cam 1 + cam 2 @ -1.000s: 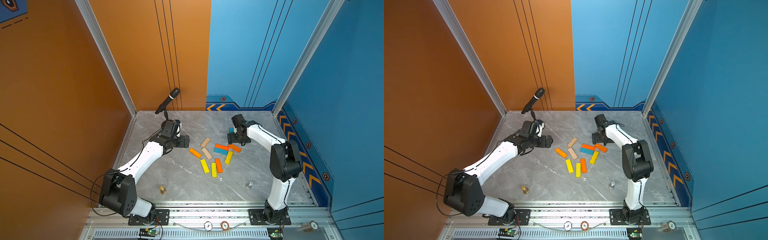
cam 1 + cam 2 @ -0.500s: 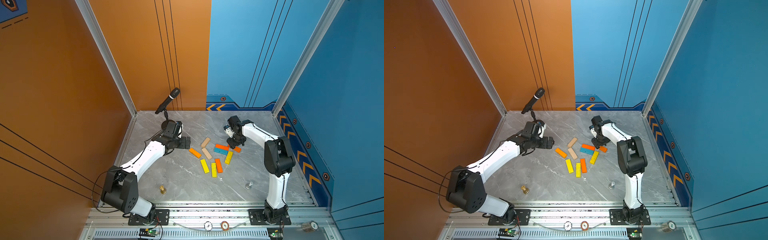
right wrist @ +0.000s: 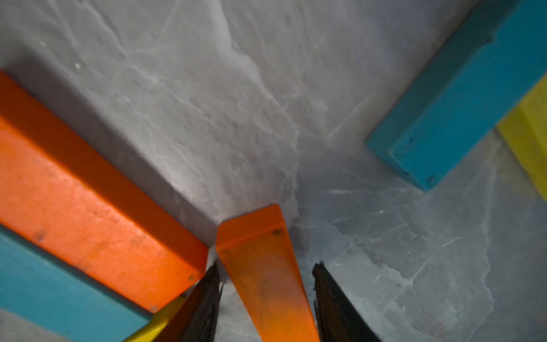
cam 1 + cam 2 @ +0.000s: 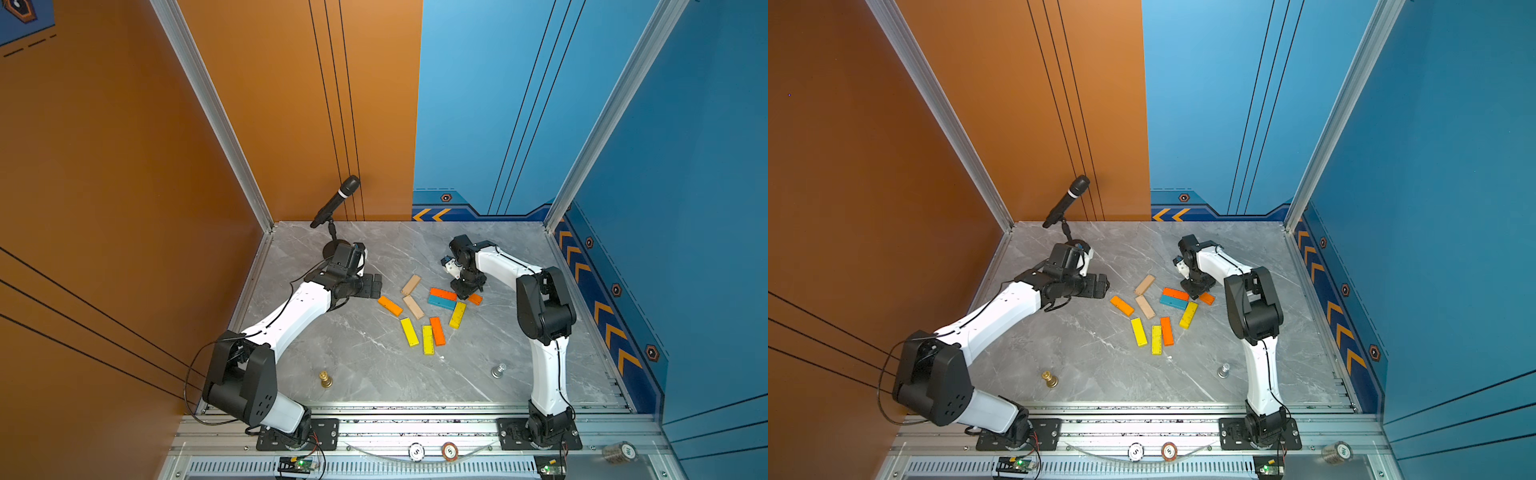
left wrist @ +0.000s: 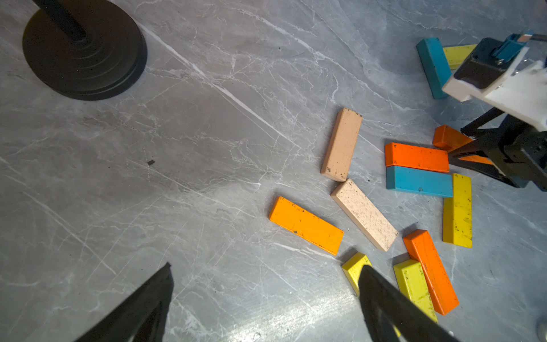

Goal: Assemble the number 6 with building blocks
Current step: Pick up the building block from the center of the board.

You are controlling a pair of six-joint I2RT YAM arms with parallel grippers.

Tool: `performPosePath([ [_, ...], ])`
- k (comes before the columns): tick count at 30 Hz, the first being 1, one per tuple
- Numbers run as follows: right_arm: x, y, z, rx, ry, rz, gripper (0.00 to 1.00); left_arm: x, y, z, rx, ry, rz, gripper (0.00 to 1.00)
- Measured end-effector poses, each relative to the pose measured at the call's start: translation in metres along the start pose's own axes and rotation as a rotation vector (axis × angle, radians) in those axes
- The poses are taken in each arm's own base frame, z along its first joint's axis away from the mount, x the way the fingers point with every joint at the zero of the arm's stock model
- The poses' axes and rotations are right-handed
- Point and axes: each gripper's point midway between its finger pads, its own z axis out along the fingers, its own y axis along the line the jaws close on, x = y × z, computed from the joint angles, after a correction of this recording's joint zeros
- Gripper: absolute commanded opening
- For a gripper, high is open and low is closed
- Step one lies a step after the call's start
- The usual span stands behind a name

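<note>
The building blocks [image 4: 441,302] lie flat and scattered at the middle of the worktop [image 4: 357,370]. The right hand [image 3: 266,265] is low over the pile, its fingers astride one orange block [image 3: 257,245] with a thin gap showing on each side, so not clamped. The left hand [image 5: 266,266] is spread wide and empty, just beside the pile.

- Table [image 5: 207,118]: grey veined stone look, smooth, with a soft sheen.
- Orange block [image 3: 266,284]: painted wood, matt, flecked with dark chips.
- Pale blocks [image 5: 364,214]: bare-looking wood, dull and speckled.
- My right claw [image 3: 268,265]: fingers [image 3: 204,308] matt black, faintly rough.
- My arm shells [image 4: 291,316]: glossy white plastic.
</note>
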Motion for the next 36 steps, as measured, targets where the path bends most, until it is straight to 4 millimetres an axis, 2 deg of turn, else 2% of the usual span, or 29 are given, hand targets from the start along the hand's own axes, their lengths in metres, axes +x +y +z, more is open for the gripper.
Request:
performPosePath([
  [4,0.001,-0.002,0.000,-0.014,-0.003,0.018,0.40,0.001,0.000,0.001,-0.001,0.003,0.000,0.98],
  [7,0.001,-0.004,0.001,-0.035,-0.009,0.048,0.38,0.002,0.001,0.003,-0.002,0.009,0.000,0.98],
  [13,0.003,-0.008,0.002,-0.078,-0.019,0.130,0.27,0.002,0.001,0.004,-0.002,0.011,0.000,0.98],
  [20,0.004,-0.008,0.001,-0.095,-0.021,0.290,0.27,0.002,0.001,0.004,-0.002,0.011,-0.001,0.98],
  [25,0.010,0.009,-0.004,-0.108,-0.016,0.418,0.26,0.003,-0.001,0.004,0.007,0.013,-0.001,0.98],
  [31,-0.018,0.051,-0.016,-0.146,-0.070,0.464,0.26,0.003,-0.003,0.004,0.014,0.015,0.000,0.98],
  [33,-0.026,0.056,-0.021,-0.148,-0.093,0.478,0.26,0.003,-0.003,0.003,0.015,0.015,0.000,0.98],
  [36,-0.030,0.044,-0.026,-0.136,-0.120,0.535,0.28,0.003,-0.003,0.003,0.014,0.015,0.000,0.98],
])
